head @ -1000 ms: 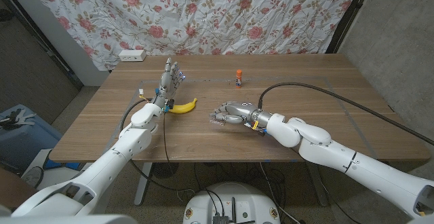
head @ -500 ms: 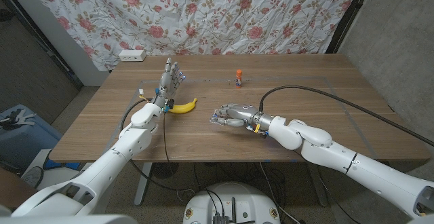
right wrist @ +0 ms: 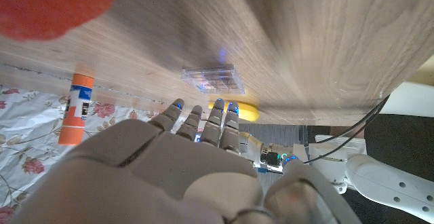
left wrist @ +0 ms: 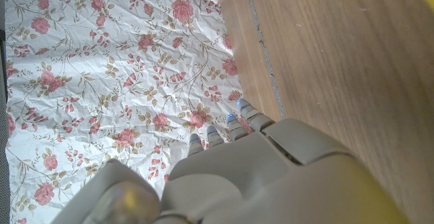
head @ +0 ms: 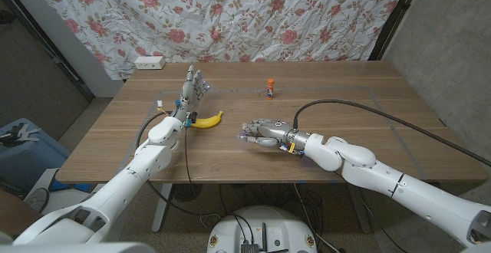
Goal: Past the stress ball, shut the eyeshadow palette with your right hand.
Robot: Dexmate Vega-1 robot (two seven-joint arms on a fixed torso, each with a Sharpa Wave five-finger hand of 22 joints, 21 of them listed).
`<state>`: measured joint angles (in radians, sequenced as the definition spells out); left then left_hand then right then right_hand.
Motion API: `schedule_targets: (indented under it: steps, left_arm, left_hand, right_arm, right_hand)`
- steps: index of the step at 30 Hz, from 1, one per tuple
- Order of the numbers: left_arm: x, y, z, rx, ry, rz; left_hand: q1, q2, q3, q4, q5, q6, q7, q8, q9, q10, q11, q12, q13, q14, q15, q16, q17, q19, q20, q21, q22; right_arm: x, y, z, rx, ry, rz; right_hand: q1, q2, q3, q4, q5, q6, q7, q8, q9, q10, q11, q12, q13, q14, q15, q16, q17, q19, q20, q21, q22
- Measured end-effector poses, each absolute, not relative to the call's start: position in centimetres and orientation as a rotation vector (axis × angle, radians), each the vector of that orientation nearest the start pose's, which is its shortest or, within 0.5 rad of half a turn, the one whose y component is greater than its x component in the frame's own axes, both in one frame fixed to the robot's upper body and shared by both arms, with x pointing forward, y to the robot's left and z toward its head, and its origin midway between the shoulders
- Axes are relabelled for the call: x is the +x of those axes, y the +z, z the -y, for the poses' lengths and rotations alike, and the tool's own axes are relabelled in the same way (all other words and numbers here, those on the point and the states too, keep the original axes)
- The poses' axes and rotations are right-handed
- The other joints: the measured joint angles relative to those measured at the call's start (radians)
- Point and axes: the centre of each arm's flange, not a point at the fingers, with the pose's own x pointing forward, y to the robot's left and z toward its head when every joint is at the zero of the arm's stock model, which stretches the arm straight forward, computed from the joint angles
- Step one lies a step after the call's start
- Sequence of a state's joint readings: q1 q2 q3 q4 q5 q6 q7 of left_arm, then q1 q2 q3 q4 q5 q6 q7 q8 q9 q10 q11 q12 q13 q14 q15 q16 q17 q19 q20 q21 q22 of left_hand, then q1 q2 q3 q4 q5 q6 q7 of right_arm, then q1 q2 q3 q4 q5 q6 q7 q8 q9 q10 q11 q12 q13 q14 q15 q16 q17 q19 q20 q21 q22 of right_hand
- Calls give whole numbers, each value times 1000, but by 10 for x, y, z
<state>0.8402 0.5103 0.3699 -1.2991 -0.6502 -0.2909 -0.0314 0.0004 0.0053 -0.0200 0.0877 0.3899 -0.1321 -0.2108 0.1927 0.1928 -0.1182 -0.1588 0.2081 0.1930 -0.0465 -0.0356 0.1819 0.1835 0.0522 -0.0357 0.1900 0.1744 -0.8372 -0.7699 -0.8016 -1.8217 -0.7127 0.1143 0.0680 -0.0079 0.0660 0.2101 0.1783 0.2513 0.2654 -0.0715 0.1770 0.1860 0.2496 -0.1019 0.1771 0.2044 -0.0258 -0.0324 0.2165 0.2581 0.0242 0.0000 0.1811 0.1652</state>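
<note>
In the right wrist view a small clear eyeshadow palette [right wrist: 211,79] lies flat on the wooden table, just beyond my right hand's fingertips [right wrist: 203,115]. A red stress ball [right wrist: 54,7] looms blurred and close to that camera. In the head view my right hand [head: 267,131] hovers low over the table's middle, fingers apart and stretched toward the robot's left, holding nothing; it covers the palette there. My left hand [head: 193,88] stands upright at the back left, fingers spread and holding nothing.
A banana [head: 207,120] lies just left of my right hand, close to the left arm. An orange-capped tube [head: 270,89] stands farther back at the middle. A white power strip [head: 149,62] sits at the table's [head: 360,100] far left corner.
My right hand has slid slightly toward the table's near edge. The left hand, the banana and the tube have not moved.
</note>
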Motion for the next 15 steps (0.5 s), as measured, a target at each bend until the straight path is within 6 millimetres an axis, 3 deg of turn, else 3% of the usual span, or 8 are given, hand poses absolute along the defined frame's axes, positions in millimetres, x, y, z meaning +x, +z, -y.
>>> schedule_targets:
  steps: [15]
  left_arm:
    - [653,-28,-290,-42,-207,594]
  left_hand:
    - [0,0,0,0,0,0,0,0,0,0,0,0,0,0,0,0,0,0,0,0,0]
  right_arm:
    - [548,-108,94,-1650,495,848]
  right_hand:
    - [0,0,-12,12,0,-30,-5,0,0,-25,0,0,-5,-21,-3,-6,5,-20,-5,0,4]
